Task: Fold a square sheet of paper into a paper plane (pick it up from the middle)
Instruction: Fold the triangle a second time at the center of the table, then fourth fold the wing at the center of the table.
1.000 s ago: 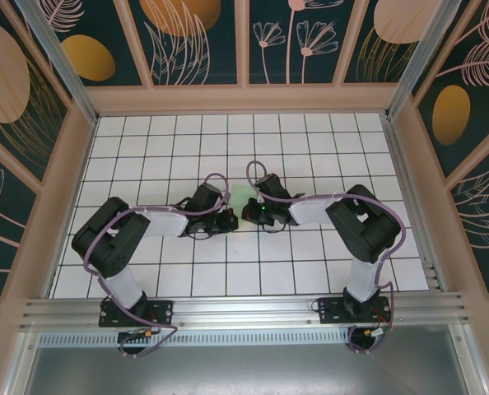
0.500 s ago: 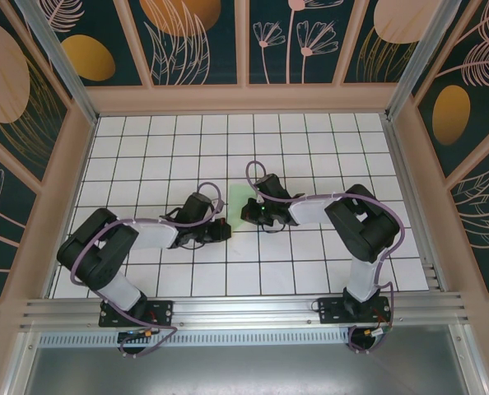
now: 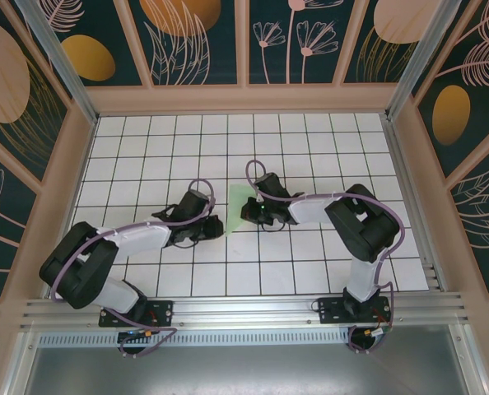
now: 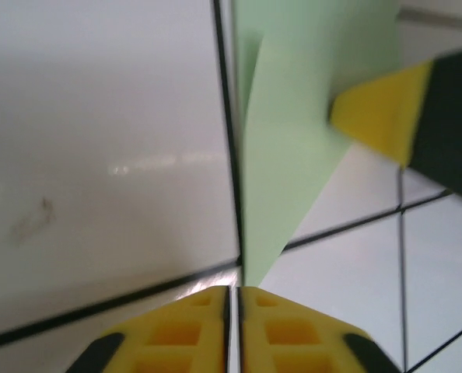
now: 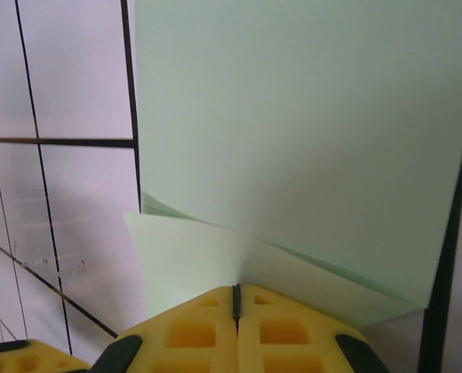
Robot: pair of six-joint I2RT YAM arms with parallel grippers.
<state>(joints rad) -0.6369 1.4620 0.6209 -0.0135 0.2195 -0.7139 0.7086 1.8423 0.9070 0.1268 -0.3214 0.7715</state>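
The pale green sheet of paper (image 3: 235, 200) lies folded into a narrow pointed shape at the table's middle. My right gripper (image 3: 246, 212) rests on its right side, shut, its fingertips pressing down on a folded layer of the paper (image 5: 293, 116). My left gripper (image 3: 221, 230) sits at the paper's near tip. In the left wrist view its jaws (image 4: 232, 291) stand shut with a hairline gap, and the paper's sharp tip (image 4: 293, 140) ends just ahead of them. A yellow finger (image 4: 379, 116) of the right gripper presses on the paper there.
The white grid-tiled table (image 3: 146, 148) is enclosed by pale wooden walls (image 3: 244, 99) on three sides. An aluminium rail (image 3: 244, 311) runs along the near edge by the arm bases. Purple cables loop over both arms.
The left arm has pulled back toward the near left, its gripper sliding along the paper to its near tip. The right gripper has stayed in place on the paper.
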